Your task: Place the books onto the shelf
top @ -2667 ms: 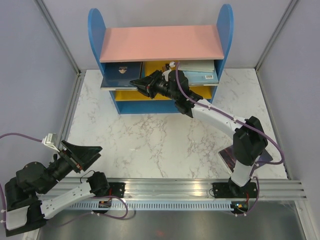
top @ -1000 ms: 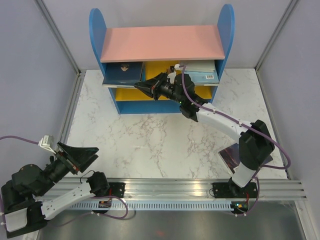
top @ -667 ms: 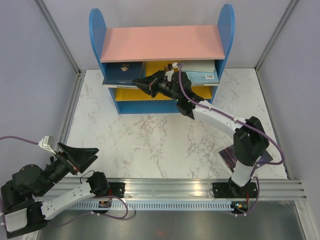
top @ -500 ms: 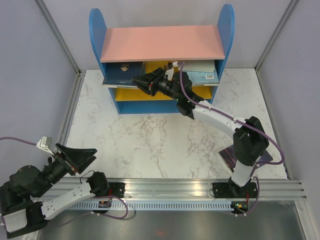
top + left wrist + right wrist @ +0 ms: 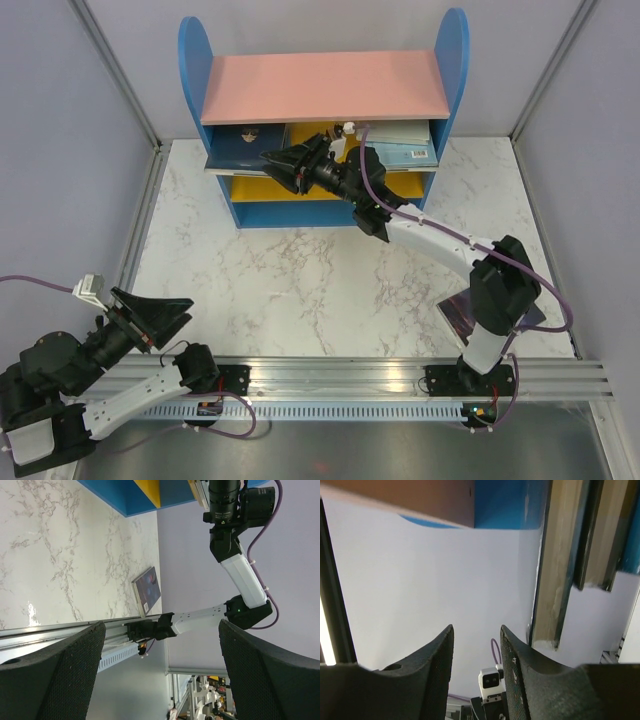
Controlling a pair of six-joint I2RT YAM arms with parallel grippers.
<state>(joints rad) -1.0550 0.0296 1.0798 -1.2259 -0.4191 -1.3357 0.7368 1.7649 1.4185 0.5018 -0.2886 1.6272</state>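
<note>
We find the left jaws spread wide and empty at the near left, off the counter [image 5: 300,280]. In the upper compartment of the shelf [image 5: 192,60], a stack of dark books [image 5: 238,148] lies at left. The right jaws stand slightly parted just beside that stack, with nothing between them. Pale blue books [image 5: 408,143] lie at right. One further book [image 5: 462,316] lies flat on the counter, near right.

Right hand [image 5: 272,163] eases its fingers apart at the shelf [image 5: 320,85], upper centre; left hand [image 5: 165,315] stays still, lower left.
</note>
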